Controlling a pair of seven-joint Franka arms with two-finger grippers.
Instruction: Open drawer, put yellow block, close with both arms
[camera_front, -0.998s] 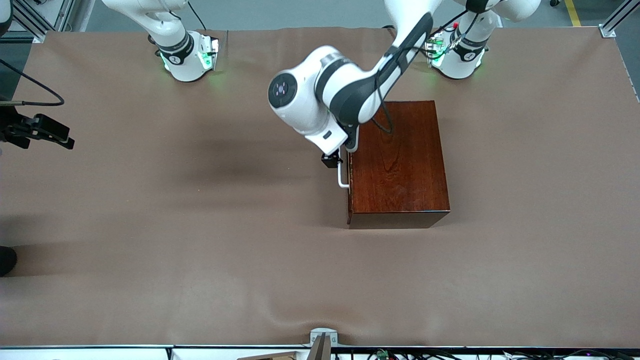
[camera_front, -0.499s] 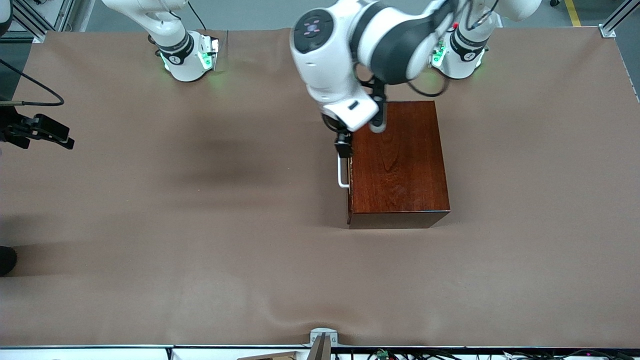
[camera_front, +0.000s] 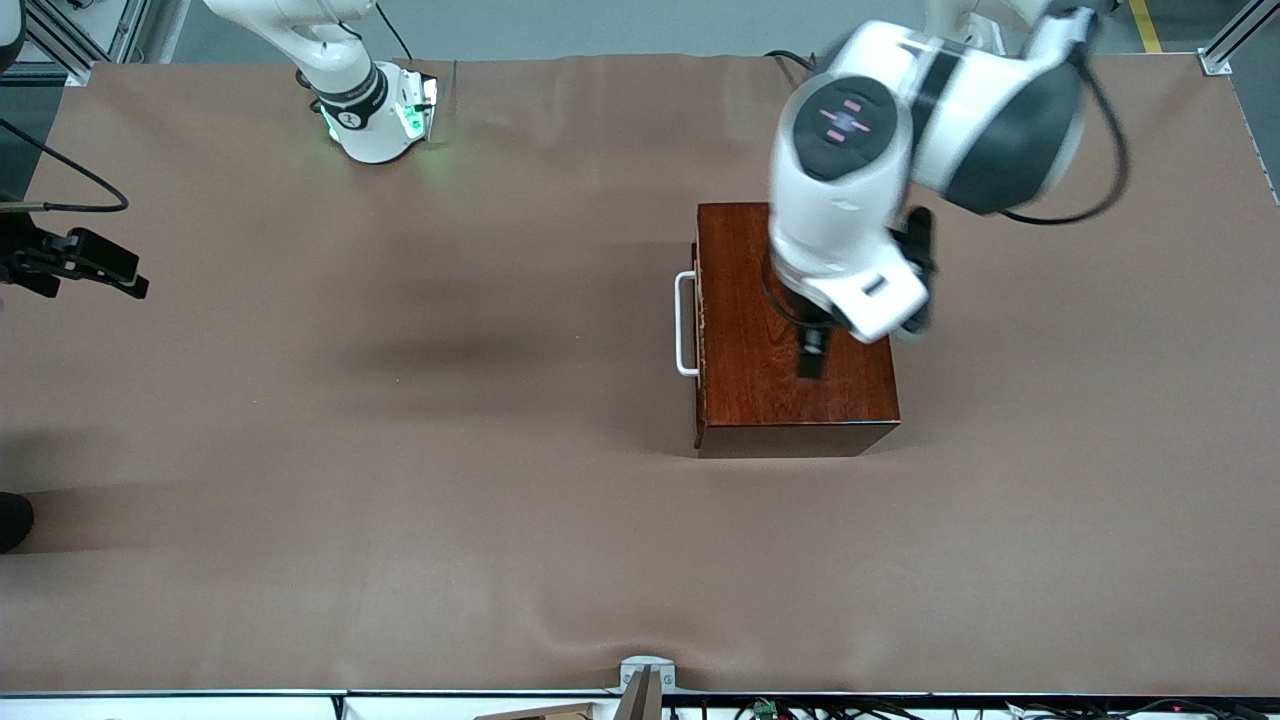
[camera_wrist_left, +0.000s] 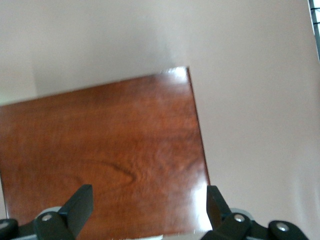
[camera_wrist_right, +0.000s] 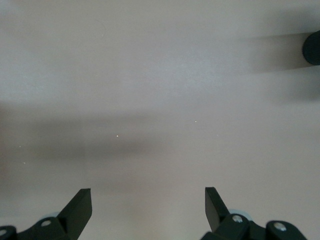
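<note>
The dark reddish-brown wooden box stands on the table, and its drawer is shut. The white bar handle is on the side facing the right arm's end. My left gripper hangs over the box top, open and empty. In the left wrist view the open left gripper has the glossy box top below it. My right gripper is open and empty over bare table cloth. The right arm's base shows in the front view and the arm waits. The yellow block is out of view.
Brown cloth covers the table. My black right gripper with a cable hangs at the edge of the front view at the right arm's end. A dark round object lies at the edge of the right wrist view.
My left arm has swung away from the drawer handle and over the box top toward the left arm's end. The drawer stays shut. The right arm has not moved.
</note>
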